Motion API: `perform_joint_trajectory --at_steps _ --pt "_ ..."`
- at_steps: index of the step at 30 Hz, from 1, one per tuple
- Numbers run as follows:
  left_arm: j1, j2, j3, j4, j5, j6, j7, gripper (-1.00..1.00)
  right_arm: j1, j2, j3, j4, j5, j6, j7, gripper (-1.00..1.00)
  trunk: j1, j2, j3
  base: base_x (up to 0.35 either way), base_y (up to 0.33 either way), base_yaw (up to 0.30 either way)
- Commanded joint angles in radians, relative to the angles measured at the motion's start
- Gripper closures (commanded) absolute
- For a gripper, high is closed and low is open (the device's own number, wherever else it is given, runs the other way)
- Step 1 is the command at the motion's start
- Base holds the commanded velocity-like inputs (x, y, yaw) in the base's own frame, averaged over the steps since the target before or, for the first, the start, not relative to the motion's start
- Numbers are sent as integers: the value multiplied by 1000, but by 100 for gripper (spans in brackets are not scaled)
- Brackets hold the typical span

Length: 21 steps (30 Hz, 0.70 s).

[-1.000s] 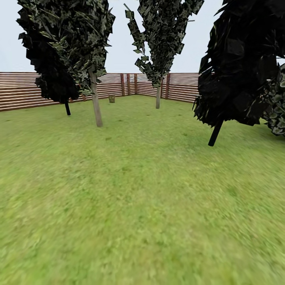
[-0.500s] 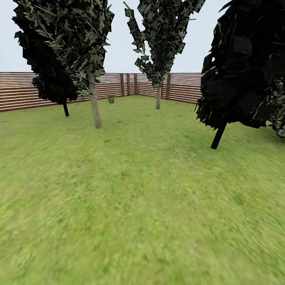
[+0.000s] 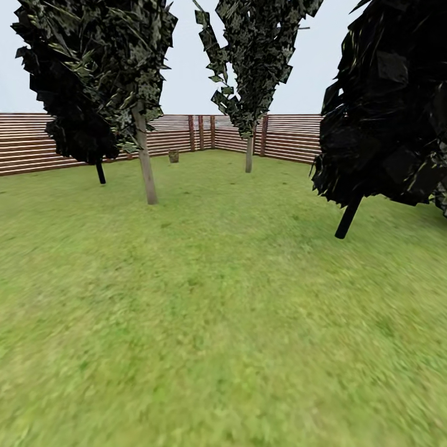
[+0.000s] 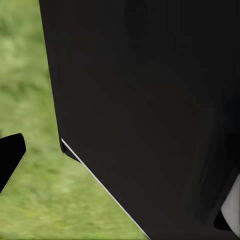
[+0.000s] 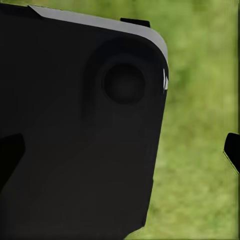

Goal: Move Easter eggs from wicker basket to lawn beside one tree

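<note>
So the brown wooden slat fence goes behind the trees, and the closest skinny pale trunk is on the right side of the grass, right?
Not quite. In the head view the closest slim pale grey-beige trunk stands on the left side of the green lawn, not the right. The brown horizontal-slat wooden fence does run behind the trees.

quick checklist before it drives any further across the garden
1. Path ahead over the lawn free of obstacles: ok.
2. Wicker basket located: cannot tell; a small brown object sits far off by the fence, too small to identify.
3. Easter eggs sighted: not ok.
4. Candidate pale-trunk tree spotted ahead on the left: ok.
5. Side room beside the near-black tree on the right: cannot tell.
6. Pincer states: cannot tell; both wrist views are mostly blocked by dark robot body.
</note>
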Motion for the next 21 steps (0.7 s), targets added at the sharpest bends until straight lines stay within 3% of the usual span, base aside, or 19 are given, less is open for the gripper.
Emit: perform_joint_trajectory --at_steps 1,21 --pt "0 0 1 -1 1 0 -1 -100 0 0 2 1 7 -3 -1 -100 1 0 -1 325 0 0" --pt "0 0 1 -1 1 0 -1 -100 0 0 2 1 7 -3 -1 -100 1 0 -1 325 0 0"
